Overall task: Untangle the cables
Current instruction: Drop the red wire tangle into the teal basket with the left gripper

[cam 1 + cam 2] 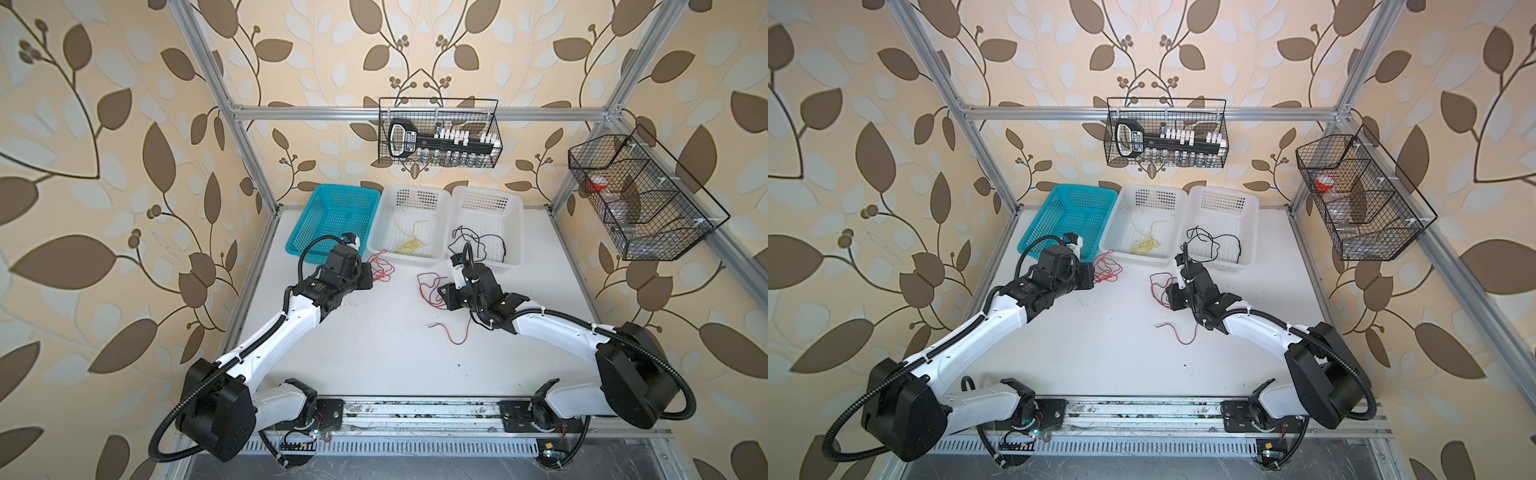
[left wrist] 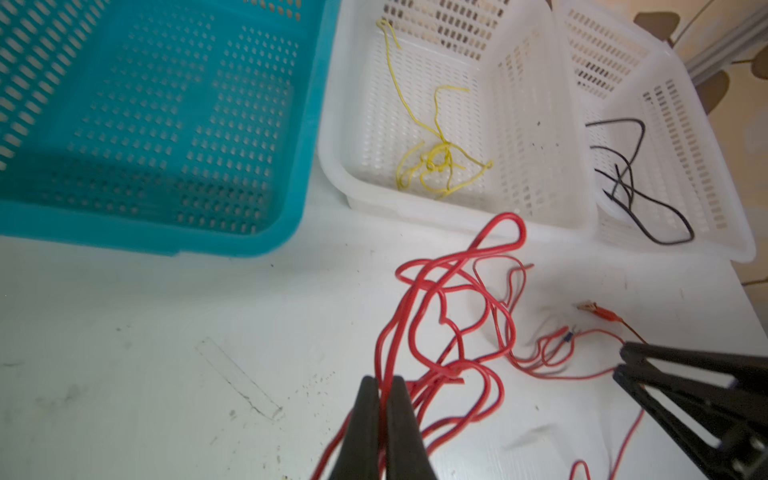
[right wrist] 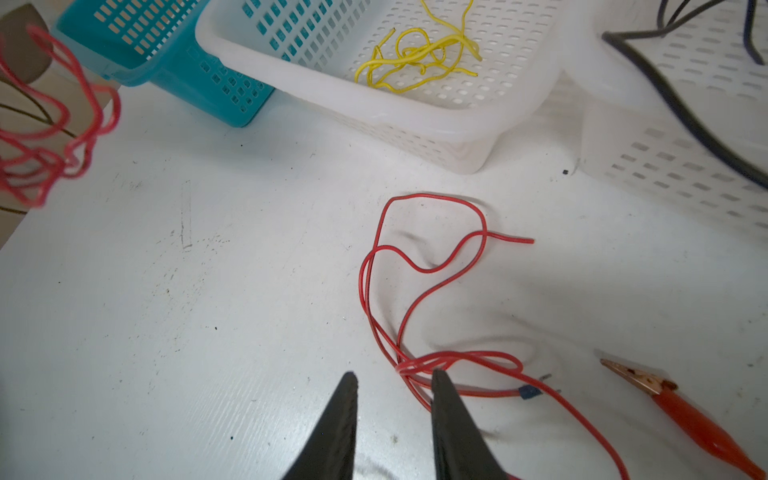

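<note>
Evidently light, limp and springy, red cables (image 2: pixel 430 286) snag easily; left gripper (image 2: pixel 383 380) pinches their tangle, right gripper (image 3: pixel 395 374) gapes empty beside them. Best grasped near free ends.

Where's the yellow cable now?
In both top views, the yellow cable lies inside the middle white basket, between the teal basket and the basket holding the black cable.

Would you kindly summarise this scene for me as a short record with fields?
left gripper: shut on the red tangle, near the teal basket
right gripper: open, beside a loose red wire on the table
yellow cables: in the middle white basket
black cables: in the right white basket
teal basket: no cables seen inside
</note>
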### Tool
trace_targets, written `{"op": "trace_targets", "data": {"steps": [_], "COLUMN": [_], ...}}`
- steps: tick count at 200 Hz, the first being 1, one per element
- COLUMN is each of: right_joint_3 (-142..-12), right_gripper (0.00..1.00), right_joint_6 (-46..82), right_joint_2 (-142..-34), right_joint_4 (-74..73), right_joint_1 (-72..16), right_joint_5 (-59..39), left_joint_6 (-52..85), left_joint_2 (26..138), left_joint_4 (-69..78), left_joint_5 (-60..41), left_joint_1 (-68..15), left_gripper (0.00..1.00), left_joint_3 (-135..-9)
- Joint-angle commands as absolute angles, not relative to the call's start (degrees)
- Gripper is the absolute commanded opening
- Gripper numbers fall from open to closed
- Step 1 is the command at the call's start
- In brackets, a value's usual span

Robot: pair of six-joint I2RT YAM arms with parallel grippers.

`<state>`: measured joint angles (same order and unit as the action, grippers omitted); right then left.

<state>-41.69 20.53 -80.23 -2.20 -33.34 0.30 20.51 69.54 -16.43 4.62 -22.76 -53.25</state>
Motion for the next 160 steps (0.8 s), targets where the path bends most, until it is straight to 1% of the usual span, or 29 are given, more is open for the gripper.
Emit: {"op": "trace_targets", "data": {"steps": [1, 35, 68, 100, 122, 131, 149, 160], "right_joint_3": [-42.1, -41.61, -40.96, -40.83, -40.79, -40.8, -40.79, -40.84], "right_gripper": [0.31, 0.31, 0.31, 0.31, 0.31, 0.31, 0.31, 0.31], "right_joint_6": [20.48, 20.48, 20.37, 20.39, 20.37, 20.3, 20.06, 19.87], "right_joint_2": [-78.76, -78.04, -77.29, -77.32, -77.38, -77.49, -77.51, -77.56], "right_joint_4": [-0.84, -0.31, -0.06, 0.03, 0.05, 0.01, 0.21, 0.31], "right_joint_1": [-33.14, -33.14, -33.13, -33.03, -32.89, -32.87, -32.72, -32.53], "right_joint_5": [1.05, 1.23, 1.58, 1.67, 1.59, 1.6, 1.99, 2.32], "left_joint_6": [19.21, 19.48, 20.03, 20.58, 20.4, 20.11, 19.99, 19.78], "left_joint_2": [72.55, 81.51, 91.1, 97.82, 100.25, 100.3, 99.85, 99.5], "left_joint_4": [-16.91, -19.05, -20.38, -22.69, -23.16, -22.88, -21.84, -21.79], "left_joint_5": [12.15, 12.04, 10.08, 7.52, 5.61, 4.63, 3.65, 3.47], "left_joint_1": [-19.76, -14.0, -9.43, -6.76, -6.26, -6.24, -6.24, -6.24], "left_gripper": [0.0, 0.0, 0.0, 0.0, 0.0, 0.06, 0.13, 0.2], "left_joint_3": [-60.83, -69.39, -74.58, -77.85, -79.03, -79.11, -78.65, -78.57]}}
